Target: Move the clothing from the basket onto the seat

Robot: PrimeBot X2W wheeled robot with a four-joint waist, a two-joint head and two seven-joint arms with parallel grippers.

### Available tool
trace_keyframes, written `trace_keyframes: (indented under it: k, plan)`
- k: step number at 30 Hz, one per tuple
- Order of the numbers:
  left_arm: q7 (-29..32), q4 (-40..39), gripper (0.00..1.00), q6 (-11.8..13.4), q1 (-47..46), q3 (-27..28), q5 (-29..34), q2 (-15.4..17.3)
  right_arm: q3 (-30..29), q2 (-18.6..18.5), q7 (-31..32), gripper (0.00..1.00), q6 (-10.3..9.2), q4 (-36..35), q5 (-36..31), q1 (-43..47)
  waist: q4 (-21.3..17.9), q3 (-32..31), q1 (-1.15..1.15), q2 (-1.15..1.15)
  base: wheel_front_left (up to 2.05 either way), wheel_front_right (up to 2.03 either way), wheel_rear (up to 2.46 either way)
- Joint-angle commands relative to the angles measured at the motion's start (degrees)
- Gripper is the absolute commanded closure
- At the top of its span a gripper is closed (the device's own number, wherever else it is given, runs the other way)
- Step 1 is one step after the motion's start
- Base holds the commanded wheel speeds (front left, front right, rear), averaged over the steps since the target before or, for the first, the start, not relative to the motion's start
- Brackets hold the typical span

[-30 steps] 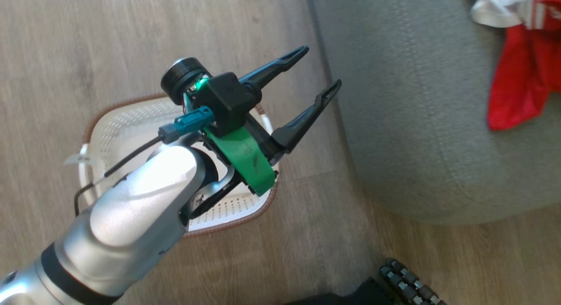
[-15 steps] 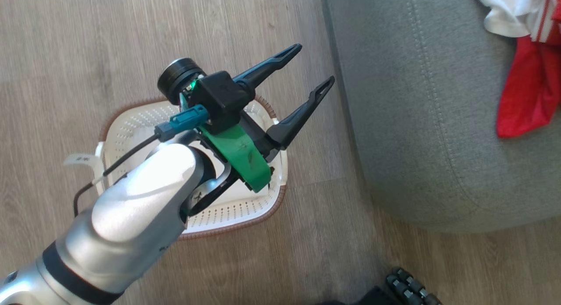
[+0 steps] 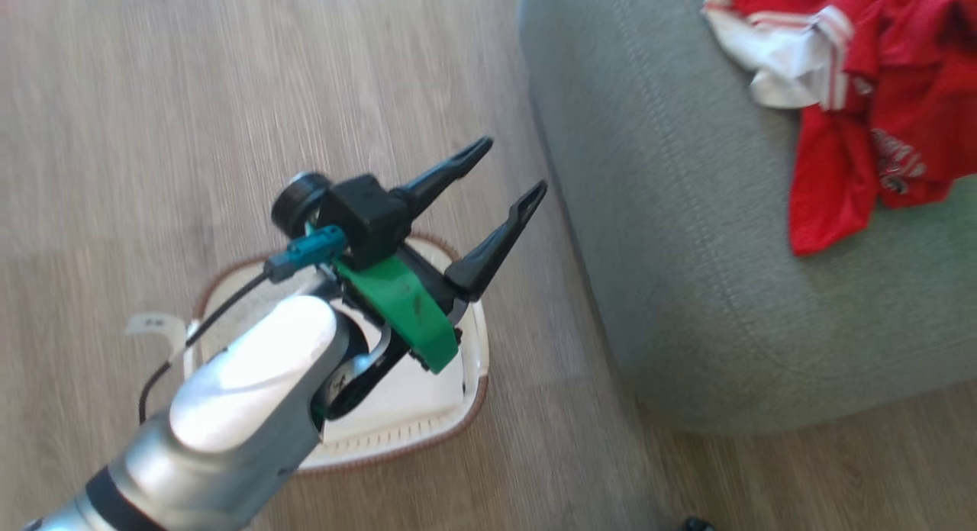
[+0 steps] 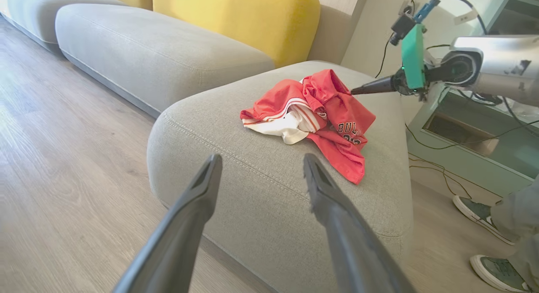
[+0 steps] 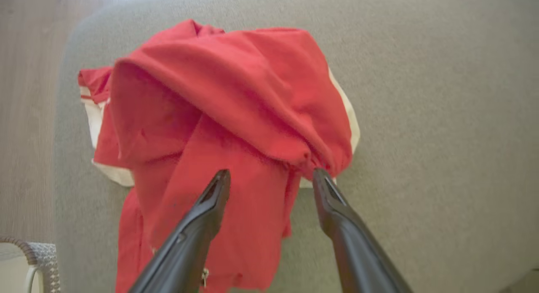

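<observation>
Here: one clothing heap (image 3: 839, 165), one seat (image 3: 687, 271), one basket (image 3: 478, 348); left gripper (image 3: 516, 163) and right gripper (image 5: 271, 172) agape.

Pale wood floor (image 4: 63, 158), long grey sofa (image 4: 147, 49), yellow back cushion (image 4: 236, 19).

place: home living room | evidence: grey sofa (image 4: 147, 53), yellow cushion (image 4: 236, 19), wood floor (image 4: 63, 158)

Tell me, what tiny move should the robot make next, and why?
Probably lift the right gripper straight up, away from the clothing. Its jaws stand open, the clothing lies on the seat, and what shows of the basket looks empty, so the job seems done.
</observation>
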Motion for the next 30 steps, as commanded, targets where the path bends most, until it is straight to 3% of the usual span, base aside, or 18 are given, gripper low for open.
trace_keyframes:
  k: [1, 14, 22, 30]
  plan:
    - [-0.9, -1.3, 0.0, 0.8, -0.1, 2.4, -0.6, 0.9, 1.1, -3.5, 1.2, 0.0, -0.02, -3.4, 1.3, 2.7, -0.9, -5.2, 0.0, 0.0, 0.0, 0.0, 0.0]
    - [-3.4, -1.4, 0.0, 4.3, 5.7, 4.8, -3.3, 2.6, -0.9, -7.3, -6.8, 0.0, -0.02, -20.0, 4.4, 13.9, 1.9, -15.1, 0.0, 0.0, 0.0, 0.0, 0.0]
    - [-4.6, -2.2, 0.0, 7.3, 10.8, 7.1, -5.4, 4.9, -9.4, -3.2, -11.7, 0.0, -0.02, -33.5, 1.2, 25.2, 5.9, -20.6, 0.0, 0.0, 0.0, 0.0, 0.0]
    - [-6.0, -3.1, 0.0, 10.5, 14.8, 10.3, -6.8, 7.4, -16.0, 6.2, -14.8, 0.0, -0.02, -45.7, -4.4, 36.0, 9.6, -22.2, 0.0, 0.0, 0.0, 0.0, 0.0]
